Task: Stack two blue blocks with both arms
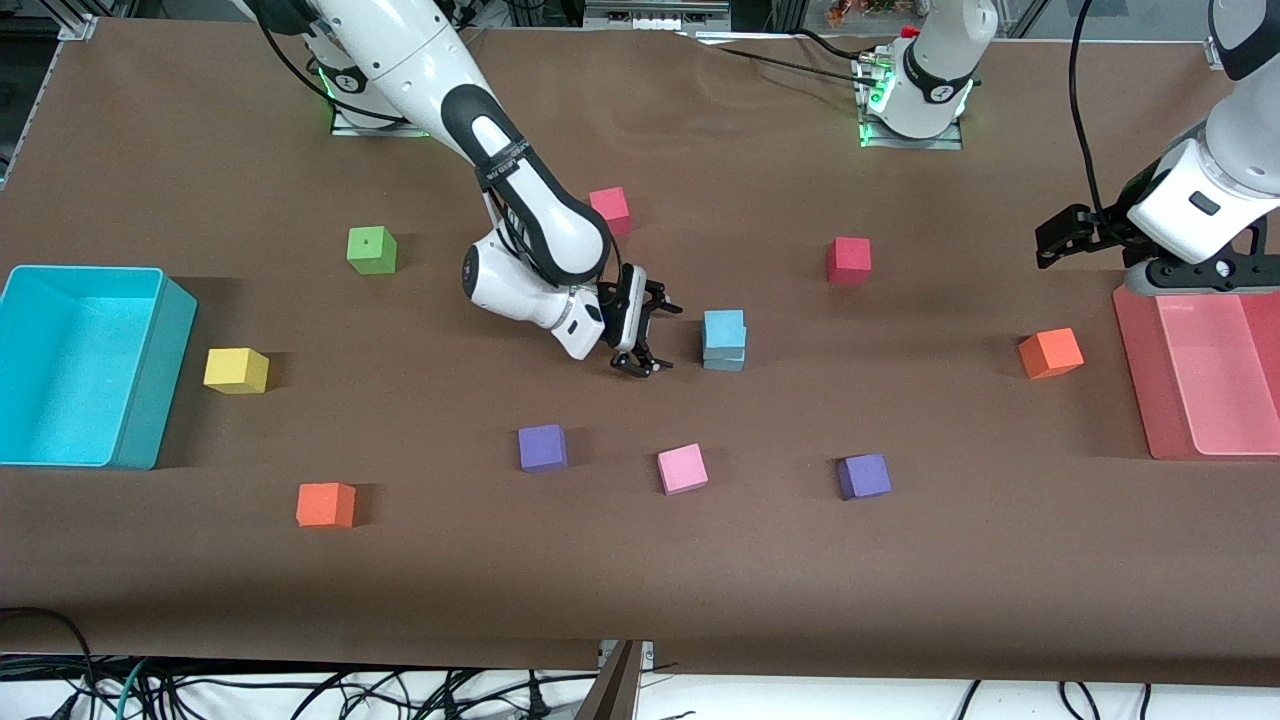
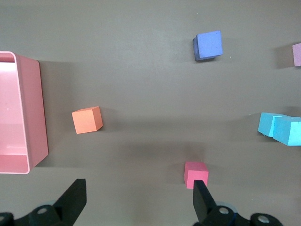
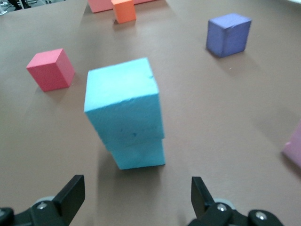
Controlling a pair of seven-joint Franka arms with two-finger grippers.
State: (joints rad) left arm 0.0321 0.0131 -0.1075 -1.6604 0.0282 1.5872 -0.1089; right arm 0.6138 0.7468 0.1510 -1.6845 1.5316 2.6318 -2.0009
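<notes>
Brown cloth covers the whole table (image 1: 640, 600), with coloured foam cubes scattered across it and the two robot bases along the top edge of the front view. Near the middle stand the two blue blocks (image 1: 723, 340), one already on the other, the upper one turned slightly off square. From that stack, a red cube (image 1: 848, 260) sits at about two o'clock in the front view and a pink cube (image 1: 682, 468) at about seven.

Just beside the stack, at its nine o'clock, is the right gripper (image 1: 641, 335), fingers spread wide and holding nothing — in the right wrist view the stack rises clear between and ahead of the two fingertips (image 3: 70, 193), touched by neither. The left gripper (image 1: 1060, 238) waits over the pink tray (image 1: 1135, 400) at the left arm's end of the table, likewise wide apart and empty.

By my reading the stacking is done and the step in hand is the retreat. Doing it well means drawing the right gripper straight away from the stack with the fingers kept spread, so that neither brushes the light foam and tips the skewed upper block.

Hard to judge: how much of the upper block truly rests on the lower one. The left wrist view cuts the stack at its edge, and part of the tray runs out of the front view.
</notes>
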